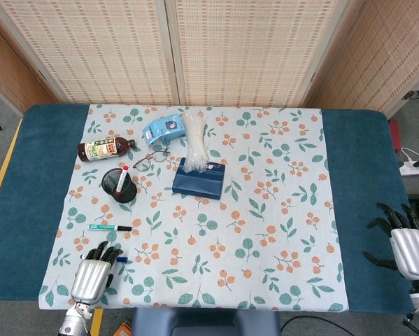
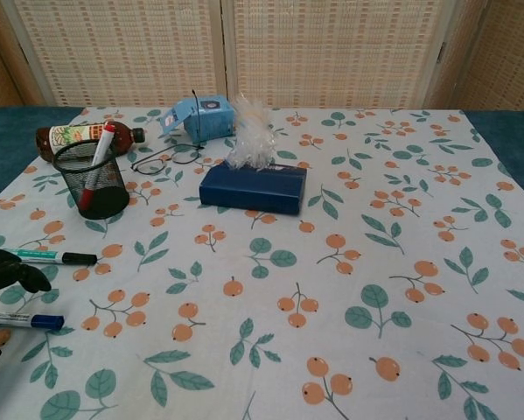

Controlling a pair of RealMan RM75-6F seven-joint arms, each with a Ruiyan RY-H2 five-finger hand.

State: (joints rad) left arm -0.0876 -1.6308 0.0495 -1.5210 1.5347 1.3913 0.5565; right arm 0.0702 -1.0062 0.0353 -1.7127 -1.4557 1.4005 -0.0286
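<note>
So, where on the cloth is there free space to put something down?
The widest bare patch runs from the navy tissue box rightwards to the cloth's edge, and along the front toward the right hand. The far-left corner is crowded: bottle, pen holder, glasses. Two markers lie by the left hand.

Tablecloth (image 1: 279, 210): white w/ orange berries, green leaves; teal table (image 1: 20, 196) around it. On cloth: navy tissue box (image 1: 201, 181), mesh cup (image 1: 119, 186) black w/ red-capped pen (image 1: 119, 180). Near cup: brown bottle (image 1: 105, 148), green label; light-blue carton (image 1: 163, 129). Markers: green-black (image 1: 110, 227), blue-capped (image 2: 21, 320). Hands silver w/ black fingers: left hand (image 1: 94, 274), right hand (image 1: 405, 248).
</note>
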